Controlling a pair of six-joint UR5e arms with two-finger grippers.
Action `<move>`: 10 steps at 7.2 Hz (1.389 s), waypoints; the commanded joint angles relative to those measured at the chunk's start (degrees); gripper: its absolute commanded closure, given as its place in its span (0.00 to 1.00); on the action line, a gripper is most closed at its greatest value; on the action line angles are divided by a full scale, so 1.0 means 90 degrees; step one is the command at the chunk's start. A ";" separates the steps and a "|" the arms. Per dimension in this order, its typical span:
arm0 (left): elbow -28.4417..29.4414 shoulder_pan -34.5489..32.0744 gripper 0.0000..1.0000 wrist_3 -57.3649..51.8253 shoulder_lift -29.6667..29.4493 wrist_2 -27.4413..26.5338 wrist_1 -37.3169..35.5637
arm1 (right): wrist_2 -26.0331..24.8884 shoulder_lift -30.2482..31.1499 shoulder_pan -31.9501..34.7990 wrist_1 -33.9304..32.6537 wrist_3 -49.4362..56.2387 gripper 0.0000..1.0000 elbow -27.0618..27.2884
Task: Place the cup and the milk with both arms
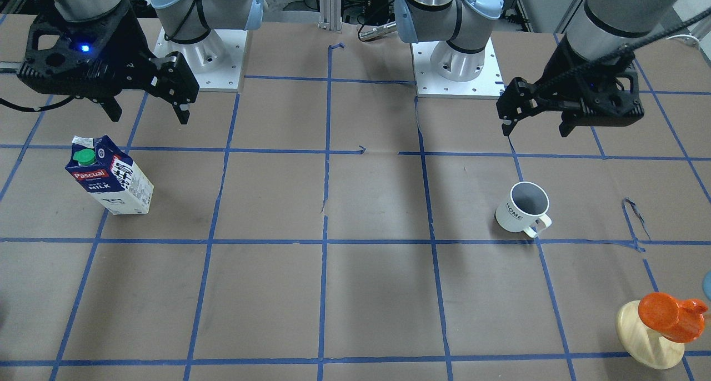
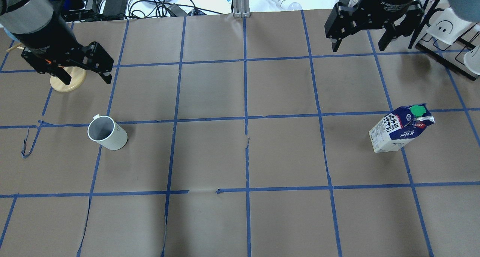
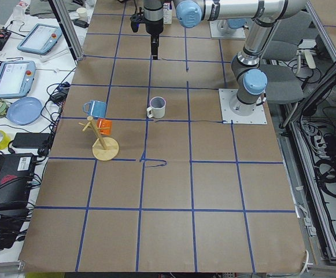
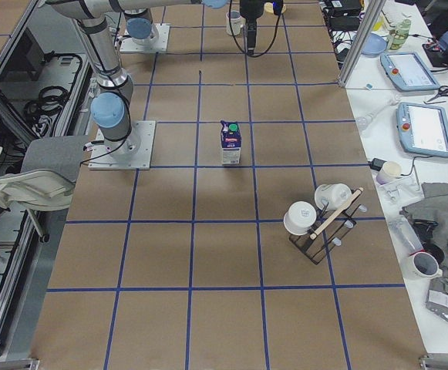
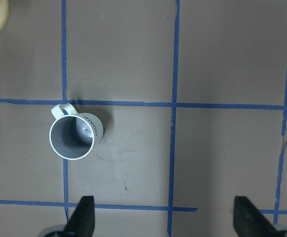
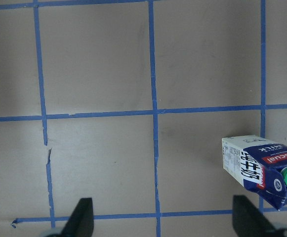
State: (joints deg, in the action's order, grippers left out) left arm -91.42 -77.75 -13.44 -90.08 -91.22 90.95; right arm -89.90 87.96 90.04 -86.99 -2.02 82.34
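1. The dark blue and white gable-top milk carton (image 1: 111,180), green-capped, stands upright on the brown taped surface (image 1: 366,197), outside the right arm's fingers (image 1: 179,100), which are spread and empty.
2. The white ceramic mug (image 1: 522,207), grey inside and lettered "HOME", stands upright, clear of the left arm's fingers (image 1: 510,117), which are likewise spread and empty.

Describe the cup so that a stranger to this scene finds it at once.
On the blue-taped table, look on the side of the left gripper, near the wooden mug stand. The cup stands on the table: white, grey inside, lettered HOME, unlike the stand's orange mug.
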 commanded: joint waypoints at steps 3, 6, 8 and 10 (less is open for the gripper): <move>-0.2171 0.1479 0.00 -0.1805 -0.0566 0.0106 -0.2975 | -0.0021 0.0002 -0.1250 0.0017 0.1617 0.00 0.0527; -0.2392 0.1490 0.05 -0.1856 -0.1054 0.0106 -0.3416 | -0.0011 -0.0066 -0.2239 -0.0644 0.2809 0.00 0.1707; -0.2430 0.1500 0.27 -0.1885 -0.1280 0.0106 -0.3484 | -0.0447 -0.0095 -0.2280 -0.1045 0.2812 0.00 0.2313; -0.2450 0.1500 0.99 -0.1885 -0.1466 0.0106 -0.3494 | -0.0538 -0.0095 -0.2289 -0.1417 0.2803 0.00 0.2627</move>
State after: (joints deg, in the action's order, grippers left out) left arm -113.41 -64.27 -30.40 -102.33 -90.27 59.63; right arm -94.09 87.12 69.56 -97.87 23.33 104.22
